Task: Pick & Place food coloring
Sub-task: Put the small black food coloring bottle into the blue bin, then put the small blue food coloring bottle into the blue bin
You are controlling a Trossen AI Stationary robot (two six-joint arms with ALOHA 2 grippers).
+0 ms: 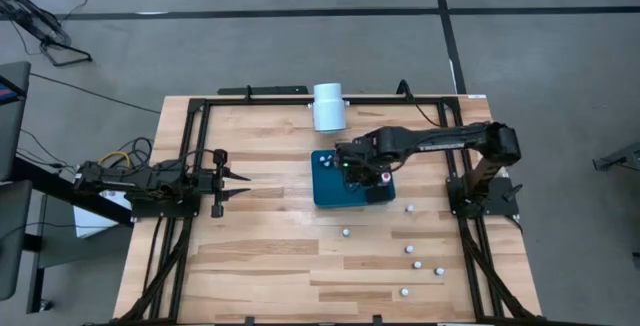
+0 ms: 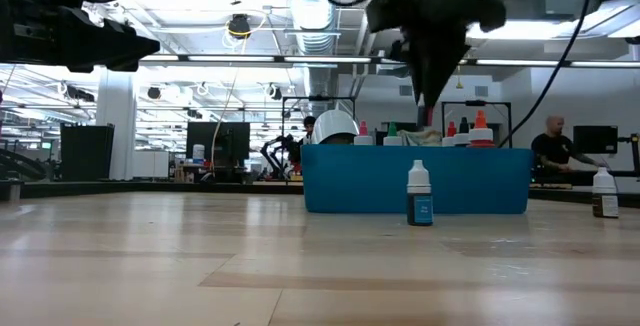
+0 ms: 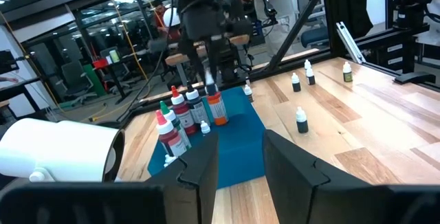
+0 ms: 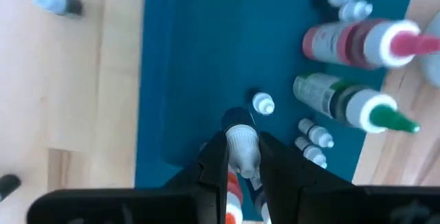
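A teal tray [image 1: 325, 194] lies mid-table and holds several food coloring bottles [image 3: 180, 114], standing upright with red, green and orange bodies. My right gripper [image 4: 242, 157] hangs over the tray [image 4: 192, 59], pointing down, shut on one small white-capped bottle [image 4: 242, 141]. More small bottles [image 1: 408, 250] stand scattered on the wood at the near right, one [image 2: 420, 194] just in front of the tray wall [image 2: 470, 181]. My left gripper [image 1: 236, 184] waits at the table's left, level, fingers apart with nothing between them. My right gripper pinches the small bottle between its two fingers, coming from above and pointing down. The bottle's white cap end [image 4: 242, 136] shows between the fingertips. The bottle is lifted clear, above the tray and the bottles standing in it [image 2: 425, 101].
A large white cylinder [image 1: 328, 106] lies at the far edge behind the tray. A black frame [image 1: 190, 116] runs round the table. Bare wood lies between the left gripper and the tray. People show in the room beyond the table [image 2: 553, 141].
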